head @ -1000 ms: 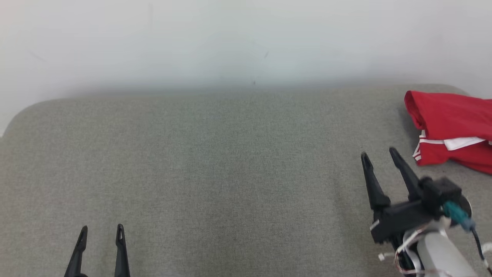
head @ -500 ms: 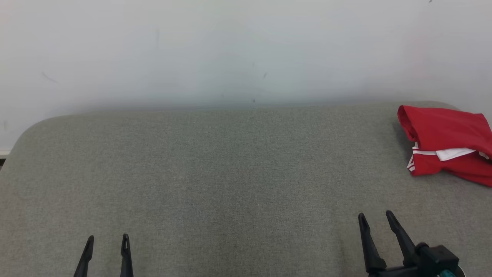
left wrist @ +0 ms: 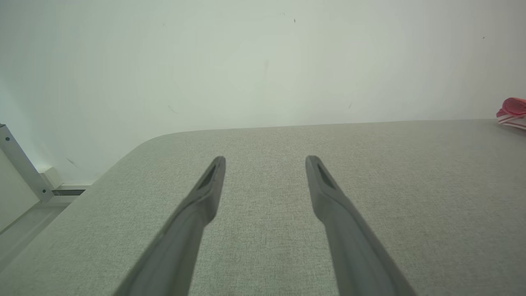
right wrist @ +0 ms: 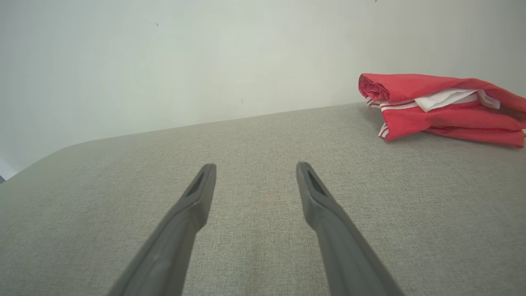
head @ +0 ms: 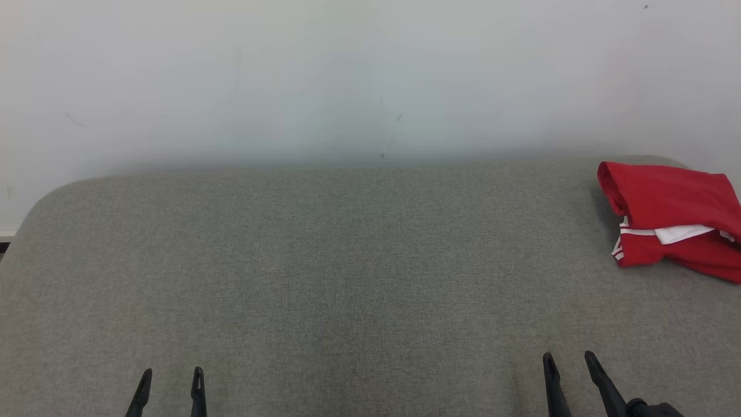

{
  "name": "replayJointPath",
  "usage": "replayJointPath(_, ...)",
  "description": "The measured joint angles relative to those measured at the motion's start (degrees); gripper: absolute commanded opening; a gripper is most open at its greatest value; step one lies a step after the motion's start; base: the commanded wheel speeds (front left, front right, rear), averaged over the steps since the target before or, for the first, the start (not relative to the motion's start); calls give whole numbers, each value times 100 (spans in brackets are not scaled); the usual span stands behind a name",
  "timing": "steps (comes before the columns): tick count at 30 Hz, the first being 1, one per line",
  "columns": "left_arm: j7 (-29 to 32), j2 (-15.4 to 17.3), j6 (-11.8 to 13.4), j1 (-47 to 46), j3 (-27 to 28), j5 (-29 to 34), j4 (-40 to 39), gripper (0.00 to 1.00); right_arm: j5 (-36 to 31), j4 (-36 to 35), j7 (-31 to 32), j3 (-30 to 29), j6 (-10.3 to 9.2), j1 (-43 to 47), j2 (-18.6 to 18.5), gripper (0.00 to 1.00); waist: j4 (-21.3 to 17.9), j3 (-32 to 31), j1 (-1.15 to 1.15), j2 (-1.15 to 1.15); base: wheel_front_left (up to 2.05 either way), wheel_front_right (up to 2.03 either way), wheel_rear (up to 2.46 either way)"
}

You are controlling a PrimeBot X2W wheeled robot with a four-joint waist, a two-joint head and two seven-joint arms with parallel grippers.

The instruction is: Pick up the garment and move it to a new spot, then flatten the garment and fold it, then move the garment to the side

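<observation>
- Lying folded at the far right end of the grey worktop point(head: 347, 260), the red garment point(head: 671, 220) with white stripes is resting as a compact stack close to the wall point(head: 347, 75), with nothing touching it.
- Judging from that, the picking up, flattening and folding are looking finished, and the move to the side is looking done too. Little seems to be remaining beyond parking the arms.
- At the lower left of the head view the left jaws are standing apart and empty, their fingers point(head: 198, 394) pointing up, well apart from the garment.
- At the lower right the right jaws are likewise standing apart and empty, fingers point(head: 599, 376) just showing, with bare worktop lying between them and the garment.
- Compared with a second ago, the right arm is sitting much further back. Then its jaws were reaching up just beside the garment's near corner with the pale forearm in sight.
- Since then the head camera is also pointing slightly higher, so the worktop's far edge and the garment are sitting lower in the picture. The garment itself is not looking shifted.
</observation>
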Motion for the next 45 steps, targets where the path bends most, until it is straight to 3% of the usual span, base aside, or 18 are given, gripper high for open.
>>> replayJointPath(11, 0, 14, 7, -4, 2, 16, 82, 100, -65, 23, -18, -16, 0, 1, 33, 100, -20, 15, 0, 0, 0, 0, 0)
replayJointPath(12, 0, 9, 22, -5, 15, 15, 78, 0, -65, 44, -15, -16, 0, 4, 34, 0, -18, 17, 1, 0, 0, 0, 0)
replayJointPath(18, 64, -57, 23, 13, 2, -43, 407, 0, 4, 328, 55, -5, 0, 66, 44, 0, -19, 20, 1, 0, 0, 0, 0)
replayJointPath(45, 721, -102, -59, -354, 141, -2856, 577, 0, 2570, 357, 717, -180, 0, -323, 100, 0, -28, 77, 1, 0, 0, 0, 0)
